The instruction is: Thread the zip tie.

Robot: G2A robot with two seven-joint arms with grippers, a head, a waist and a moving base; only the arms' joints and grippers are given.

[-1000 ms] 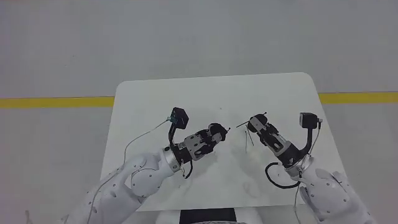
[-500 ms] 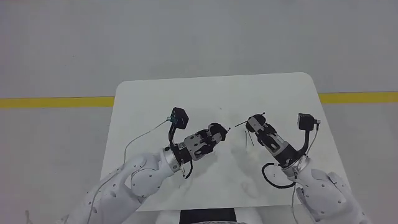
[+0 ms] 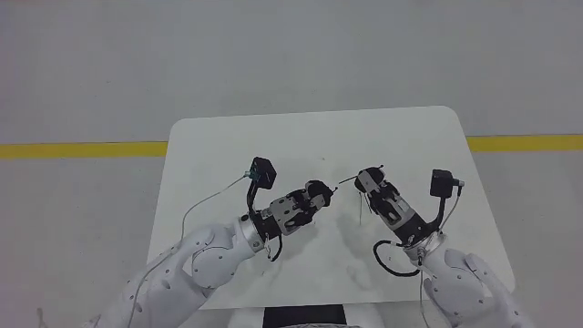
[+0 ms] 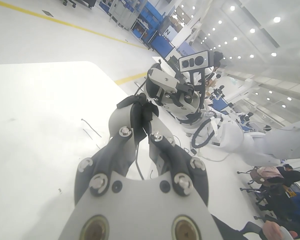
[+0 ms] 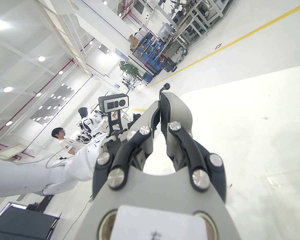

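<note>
Our left end effector (image 4: 140,116) is clenched on a black zip tie (image 4: 136,101). Our right end effector (image 5: 160,103) is clenched on a tie too, its head (image 5: 166,85) poking past the tips. Both hang above the desk (image 3: 273,146), tips near but apart. We judge the step in hand is alignment. Next, the tail must meet the head's slot squarely.

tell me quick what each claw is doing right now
right claw: shut on the zip tie
left claw: shut on the zip tie too
</note>
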